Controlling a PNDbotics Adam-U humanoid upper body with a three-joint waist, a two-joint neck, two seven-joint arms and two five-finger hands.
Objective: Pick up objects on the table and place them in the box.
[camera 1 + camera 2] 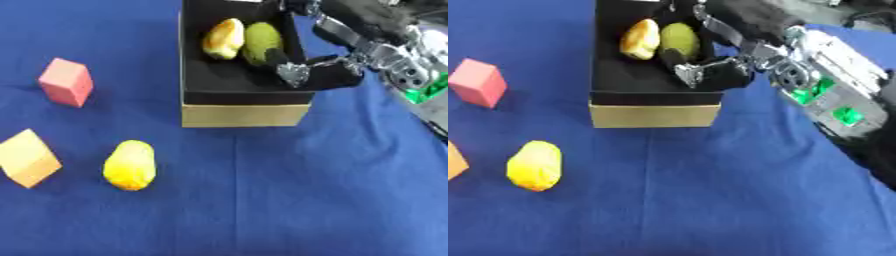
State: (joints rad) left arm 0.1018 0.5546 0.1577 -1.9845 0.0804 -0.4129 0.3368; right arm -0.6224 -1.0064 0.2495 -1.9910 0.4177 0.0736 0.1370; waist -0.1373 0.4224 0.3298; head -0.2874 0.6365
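Observation:
A black-lined cardboard box [245, 114] stands at the back centre of the blue table. Inside it lie a yellow-orange fruit [224, 38] and a dark green fruit [262, 41], side by side. My right hand [350, 45] reaches in from the upper right over the box's right wall, fingers spread and relaxed, holding nothing; a fingertip hangs just right of the green fruit. On the table to the left rest a yellow fruit [129, 165], a pink block [66, 82] and an orange-tan block [27, 158]. My left hand is out of sight.
The blue cloth [289, 200] covers the table in front of the box. My right forearm [833, 95], silver with green lights, crosses the right side of the view.

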